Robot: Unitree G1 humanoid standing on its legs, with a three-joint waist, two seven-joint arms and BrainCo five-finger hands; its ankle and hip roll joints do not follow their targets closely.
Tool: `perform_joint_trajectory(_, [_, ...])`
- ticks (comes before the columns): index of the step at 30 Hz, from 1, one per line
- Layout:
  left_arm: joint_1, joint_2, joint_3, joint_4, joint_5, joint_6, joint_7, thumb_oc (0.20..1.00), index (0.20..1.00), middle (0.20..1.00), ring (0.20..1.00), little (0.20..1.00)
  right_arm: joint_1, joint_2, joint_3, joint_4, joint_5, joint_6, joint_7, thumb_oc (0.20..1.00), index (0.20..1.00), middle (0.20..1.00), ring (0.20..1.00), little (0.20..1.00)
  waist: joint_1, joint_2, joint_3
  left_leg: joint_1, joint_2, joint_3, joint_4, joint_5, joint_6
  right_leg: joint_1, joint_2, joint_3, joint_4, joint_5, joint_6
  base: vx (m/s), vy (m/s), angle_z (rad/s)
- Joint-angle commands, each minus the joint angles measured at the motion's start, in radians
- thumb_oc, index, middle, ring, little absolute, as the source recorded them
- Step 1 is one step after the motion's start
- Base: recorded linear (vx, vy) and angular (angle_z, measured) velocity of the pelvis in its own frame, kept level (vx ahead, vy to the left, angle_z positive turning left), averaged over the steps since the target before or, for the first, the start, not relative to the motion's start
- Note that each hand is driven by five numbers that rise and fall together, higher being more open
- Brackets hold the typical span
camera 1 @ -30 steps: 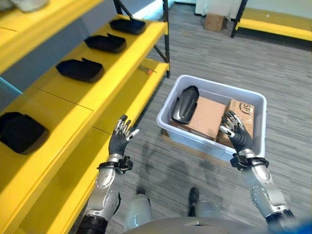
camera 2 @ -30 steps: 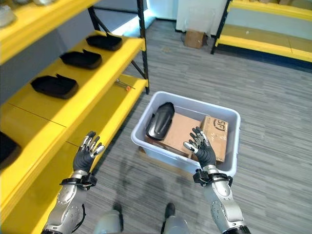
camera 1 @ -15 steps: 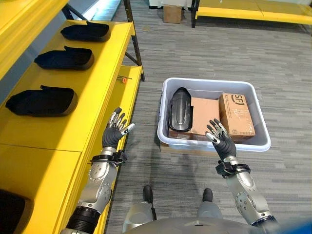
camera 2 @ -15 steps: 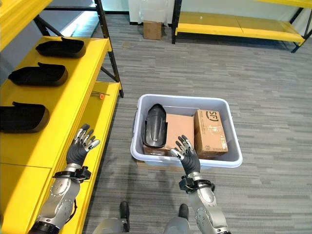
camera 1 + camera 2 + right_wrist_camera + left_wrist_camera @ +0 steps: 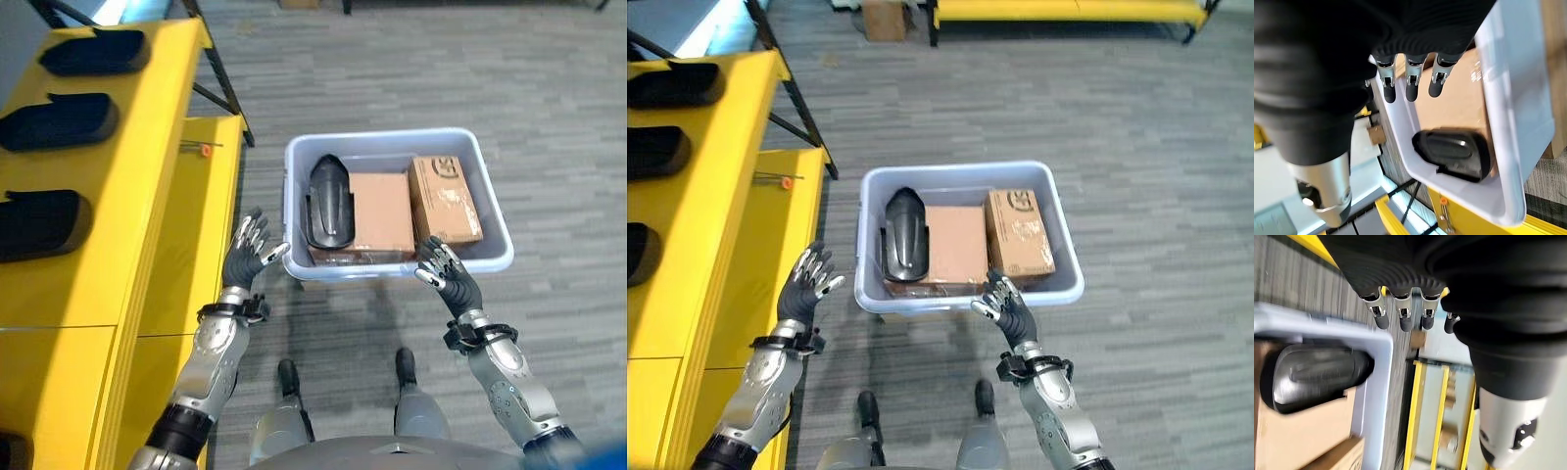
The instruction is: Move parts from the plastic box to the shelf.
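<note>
A pale plastic box (image 5: 495,257) sits on the floor ahead of me. Inside it a black moulded part (image 5: 326,199) lies at the left, on top of a brown cardboard box (image 5: 380,210). The same black part (image 5: 1312,374) (image 5: 1457,149) shows in both wrist views. My left hand (image 5: 249,260) is open, raised just left of the box's near left corner. My right hand (image 5: 448,277) is open too, hovering over the box's near right rim. Neither hand holds anything. Four black parts (image 5: 41,223) lie on the yellow shelf (image 5: 147,196) at my left.
A second, printed cardboard box (image 5: 444,199) stands in the plastic box's right half. A small orange-tipped tool (image 5: 203,149) lies on the lower shelf board. A black shelf leg (image 5: 220,83) slants down to the floor beyond it.
The camera has swung, so the whole scene has shifted. Both hands now stand closer to the plastic box's near rim; they stay open and empty.
</note>
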Motion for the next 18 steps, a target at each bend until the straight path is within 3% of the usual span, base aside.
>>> perform_joint_trajectory(1, [-0.14, 0.038, 0.021, -0.007, 0.092, -0.098, 0.09, 1.0, 1.0, 1.0, 1.0, 1.0, -0.063, -0.022, -0.008, -0.106, -0.041, -0.085, -0.028, 1.0, 1.0, 1.0, 1.0, 1.0, -0.003, -0.042, 0.048, 0.0, 0.121, 0.01, 0.076, -0.025, -0.049, -0.067, -0.04, 0.033, 0.144, -0.057, 0.019, -0.15, -0.099, -0.75])
perform_joint_trajectory(9, [-0.361, 0.051, 0.025, 0.035, 0.245, -0.126, 0.28, 1.0, 1.0, 1.0, 1.0, 1.0, -0.121, -0.014, 0.009, -0.106, -0.053, -0.137, -0.085, 1.0, 1.0, 1.0, 1.0, 1.0, -0.06, -0.069, 0.139, -0.023, 0.144, 0.083, 0.066, -0.017, -0.065, -0.188, 0.008, 0.105, 0.167, -0.033, 0.024, -0.03, -0.049, -0.38])
perform_joint_trajectory(18, [-0.492, 0.075, 0.023, 0.104, 0.359, -0.114, 0.4, 1.0, 1.0, 1.0, 1.0, 1.0, -0.13, -0.014, 0.035, -0.095, -0.043, -0.156, -0.093, 1.0, 1.0, 1.0, 1.0, 1.0, -0.089, -0.075, 0.144, -0.026, 0.149, 0.115, 0.03, 0.003, -0.08, -0.225, 0.021, 0.123, 0.137, -0.002, 0.028, 0.0, -0.013, -0.12])
